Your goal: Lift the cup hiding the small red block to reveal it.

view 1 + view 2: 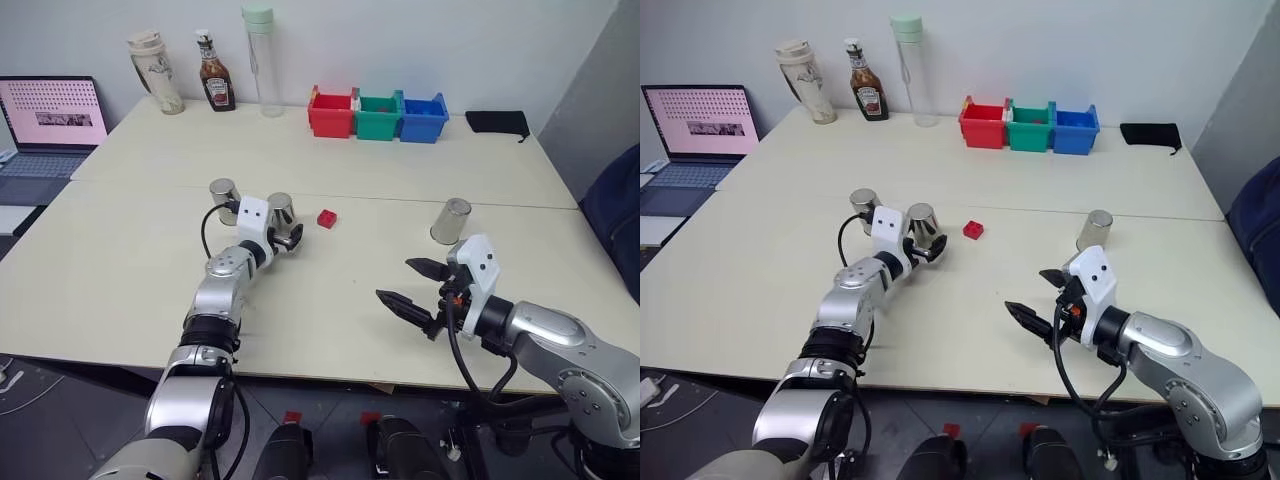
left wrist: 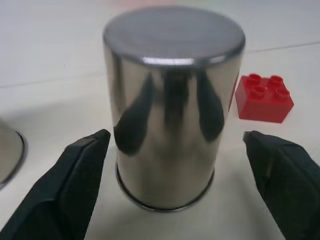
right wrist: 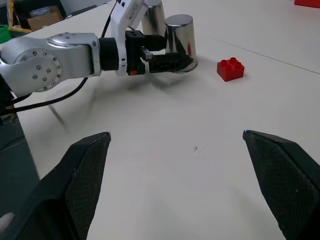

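Silvery cup stands mouth-down on the pale surface, directly ahead of the left pincer, whose fingers sit apart on either side of it. Small red block lies exposed just beside that cup, toward the robot's right.

Left wrist view: cup upright between spread fingers, untouched.

Right wrist view: right pincer wide apart, empty, well short of the block; the left arm is nearer.

No readable text anywhere. Ketchup bottle far left has a label, too small to read. Laptop screen at the left edge shows rows of tiny marks, illegible.
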Available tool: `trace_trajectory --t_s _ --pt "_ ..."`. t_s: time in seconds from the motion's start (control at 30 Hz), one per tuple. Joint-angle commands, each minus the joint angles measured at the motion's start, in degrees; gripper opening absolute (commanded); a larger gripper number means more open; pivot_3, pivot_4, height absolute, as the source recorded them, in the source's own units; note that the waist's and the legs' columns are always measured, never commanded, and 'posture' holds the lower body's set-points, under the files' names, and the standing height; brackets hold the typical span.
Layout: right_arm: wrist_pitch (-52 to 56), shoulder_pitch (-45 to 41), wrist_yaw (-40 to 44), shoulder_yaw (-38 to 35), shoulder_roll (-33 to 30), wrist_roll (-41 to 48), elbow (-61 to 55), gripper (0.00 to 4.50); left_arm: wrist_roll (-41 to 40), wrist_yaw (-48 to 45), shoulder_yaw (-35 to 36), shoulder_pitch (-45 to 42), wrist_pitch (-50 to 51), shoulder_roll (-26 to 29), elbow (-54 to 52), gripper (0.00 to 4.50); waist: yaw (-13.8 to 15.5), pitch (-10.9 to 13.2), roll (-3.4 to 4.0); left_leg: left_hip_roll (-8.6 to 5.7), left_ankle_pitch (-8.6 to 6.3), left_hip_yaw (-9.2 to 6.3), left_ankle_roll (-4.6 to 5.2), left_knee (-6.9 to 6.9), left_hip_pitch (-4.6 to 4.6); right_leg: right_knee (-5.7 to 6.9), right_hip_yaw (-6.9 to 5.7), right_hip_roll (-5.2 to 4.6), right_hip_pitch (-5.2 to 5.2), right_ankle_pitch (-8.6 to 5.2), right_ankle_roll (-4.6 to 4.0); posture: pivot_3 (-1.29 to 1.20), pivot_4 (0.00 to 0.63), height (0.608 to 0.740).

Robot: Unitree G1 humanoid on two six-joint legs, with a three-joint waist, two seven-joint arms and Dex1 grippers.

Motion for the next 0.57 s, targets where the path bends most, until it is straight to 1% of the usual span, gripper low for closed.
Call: trace_trajectory --t_s 0.03,0.17,0.23,0.27,0.37,0.43,0.5,0.57 --pt "-2.8 0.9 1.1 -0.2 -0.8 -0.7 -0.5 4.5 -1.0 -1.6 0.2 3.6 8.2 3.9 -14.7 4.45 -0.2 0.0 0.0 0.0 0.0 0.01 0.0 -0.01 0.01 0.0 0.01 -0.01 0.0 0.0 0.0 0.0 0.15 0.74" --pt "-3.9 1.6 2.6 -0.7 -1.9 -0.5 0.7 4.5 -2.4 -2.6 1.1 9.1 20.0 8.7 -27.8 4.45 -0.9 0.0 0.0 0.02 0.0 -0.01 0.0 0.01 0.04 0.02 0.01 -0.03 0.02 0.0 0.0 0.0 0.15 0.74" --pt "-4.1 2.8 4.1 -1.4 -3.6 -0.5 1.5 4.5 -6.8 -7.5 1.8 14.6 28.6 13.3 -38.2 4.45 -1.0 0.0 0.0 0.03 0.0 -0.01 0.0 0.02 0.07 0.03 0.0 -0.03 0.04 -0.01 -0.01 0.0 0.15 0.74" --pt "-3.2 2.8 4.0 -2.5 -4.0 0.5 1.7 4.5 -9.5 -11.5 1.8 17.4 31.6 16.7 -43.6 4.45 -1.1 0.0 0.01 0.03 0.0 0.0 0.0 0.02 0.07 0.03 0.01 -0.03 0.04 -0.01 -0.01 0.0 0.15 0.74" --pt "-0.8 2.0 2.7 -5.4 -4.7 3.1 1.3 4.5 -16.7 -21.3 3.2 22.4 36.2 25.6 -54.0 4.45 -1.2 0.0 0.0 0.1 0.0 0.04 -0.01 -0.02 0.06 0.02 0.04 -0.19 -0.02 -0.07 -0.11 0.0 0.15 0.74" --pt "0.5 1.6 1.7 -6.9 -4.8 4.3 0.8 4.5 -19.1 -24.0 4.5 22.8 37.4 29.1 -55.8 4.45 -1.0 0.0 0.0 0.11 0.0 -0.07 -0.01 -0.01 0.06 0.07 0.0 -0.23 -0.03 -0.26 -0.43 0.0 0.15 0.74" --pt "2.3 1.3 -0.3 -8.9 -4.5 5.8 0.6 4.5 -19.5 -26.7 4.5 22.7 36.7 32.9 -55.5 4.45 -0.7 0.0 0.03 0.13 0.01 -0.2 -0.01 0.01 0.09 0.06 -0.04 -0.23 0.04 -0.32 -0.53 0.0 0.15 0.74" --pt "3.0 1.5 -1.8 -10.2 -4.4 6.4 0.2 4.5 -19.9 -27.3 5.1 20.7 36.3 34.6 -52.7 4.45 -0.7 0.0 0.04 0.12 0.01 -0.17 -0.01 0.01 0.12 0.06 -0.03 -0.23 0.07 -0.35 -0.57 0.0 0.15 0.74"
